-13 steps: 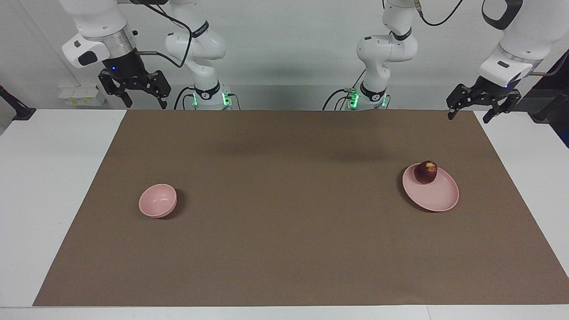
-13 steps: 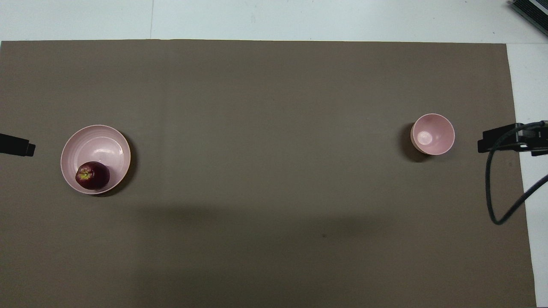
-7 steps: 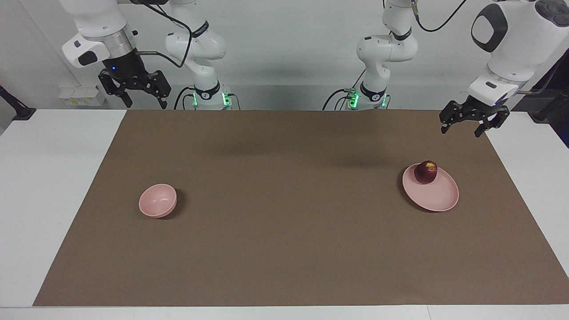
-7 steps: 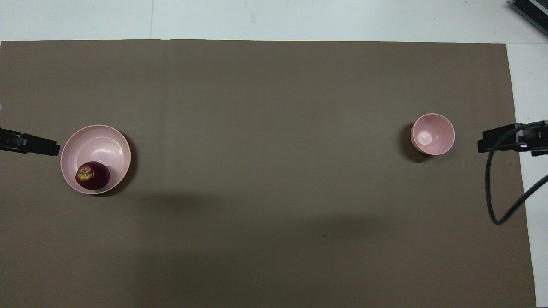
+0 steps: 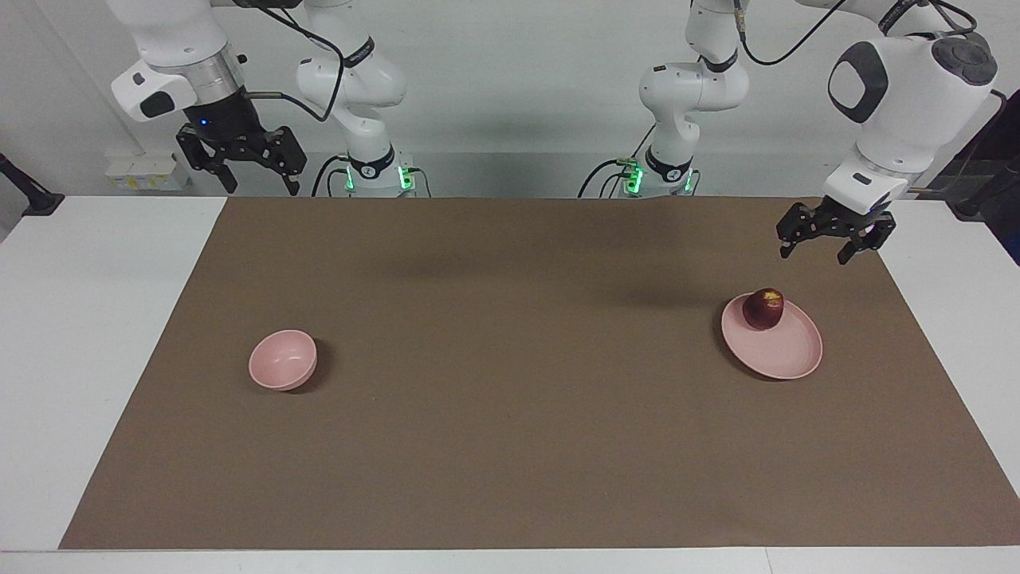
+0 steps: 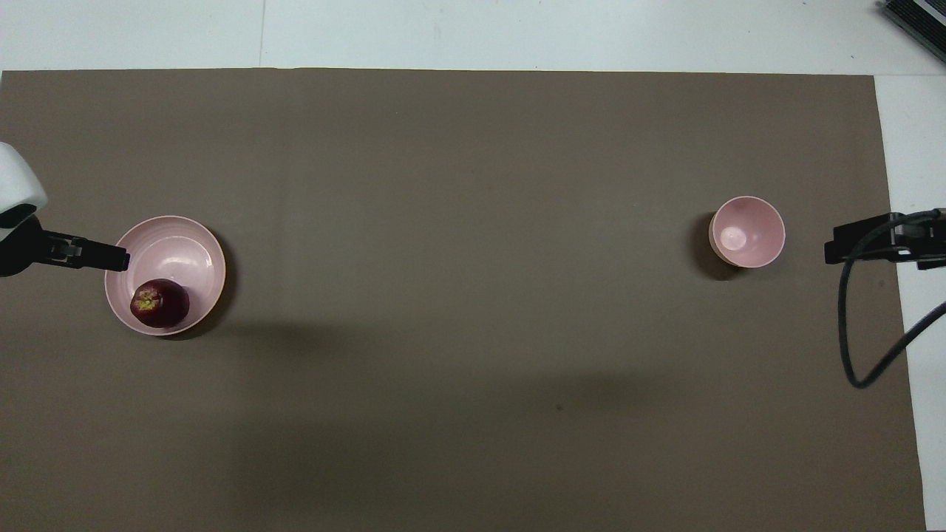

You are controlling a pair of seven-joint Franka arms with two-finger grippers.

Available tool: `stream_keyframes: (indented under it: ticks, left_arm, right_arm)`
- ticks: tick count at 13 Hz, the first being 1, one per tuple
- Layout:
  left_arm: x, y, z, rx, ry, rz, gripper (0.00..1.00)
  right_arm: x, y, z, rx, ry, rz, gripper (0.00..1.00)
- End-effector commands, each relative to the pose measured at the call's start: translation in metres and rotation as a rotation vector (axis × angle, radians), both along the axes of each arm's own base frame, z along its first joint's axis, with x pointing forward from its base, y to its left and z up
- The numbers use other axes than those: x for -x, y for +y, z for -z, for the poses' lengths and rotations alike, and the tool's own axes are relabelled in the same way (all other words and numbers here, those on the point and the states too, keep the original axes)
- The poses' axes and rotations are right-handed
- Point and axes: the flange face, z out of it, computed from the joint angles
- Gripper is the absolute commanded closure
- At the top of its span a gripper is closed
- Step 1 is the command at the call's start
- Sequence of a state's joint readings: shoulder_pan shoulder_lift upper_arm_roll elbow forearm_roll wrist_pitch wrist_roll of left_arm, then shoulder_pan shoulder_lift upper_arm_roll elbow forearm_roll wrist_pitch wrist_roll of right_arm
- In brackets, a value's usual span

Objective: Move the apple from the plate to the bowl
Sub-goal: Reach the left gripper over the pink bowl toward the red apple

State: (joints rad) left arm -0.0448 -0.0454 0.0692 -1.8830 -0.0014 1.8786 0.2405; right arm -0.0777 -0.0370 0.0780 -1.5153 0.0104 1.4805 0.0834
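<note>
While the apple sits on the plate, nothing is held by either arm.
Apple (image 5: pixel 763 308): small, dark red, yellowish patch at the stem, resting on the part of the plate nearest the robots.
Plate (image 5: pixel 785 355): wide, shallow, pale pink, on the brown mat (image 5: pixel 510 383) toward the left arm's end of the counter (image 5: pixel 88 319).
Bowl (image 5: pixel 283 359): small, deep, pale pink, upright and with nothing in it, on the mat toward the right arm's end, well apart from the plate.
Left gripper (image 5: pixel 825 241): raised in the air over the mat near the plate, pointing down; jaws apart, touching nothing. From overhead its dark tip overlaps the plate's edge, but the facing view shows it clear of plate and apple.
Right gripper (image 5: pixel 243 166): waiting high over the right arm's end of the mat; jaws apart, holding nothing.
</note>
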Motion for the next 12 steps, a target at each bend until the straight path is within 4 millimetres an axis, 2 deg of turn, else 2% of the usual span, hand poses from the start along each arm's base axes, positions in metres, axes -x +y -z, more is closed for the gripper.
stream_keyframes:
  ticks: [1, 4, 6, 12]
  left_arm:
    - [0.000, 0.002, 0.011, 0.014, -0.015, -0.008, 0.00]
    - [-0.005, 0.002, 0.022, 0.012, -0.007, 0.001, 0.00]
    - [-0.004, 0.003, 0.037, 0.012, -0.009, 0.005, 0.00]
    - [0.002, 0.004, 0.111, 0.010, -0.032, 0.000, 0.00]
  right_arm:
    - [0.003, -0.001, -0.003, -0.023, 0.007, 0.017, 0.00]
    - [0.003, -0.001, -0.003, -0.023, 0.007, 0.017, 0.00]
    - [0.003, -0.001, -0.003, -0.023, 0.007, 0.017, 0.00]
    - [0.003, -0.001, -0.003, -0.023, 0.007, 0.017, 0.00]
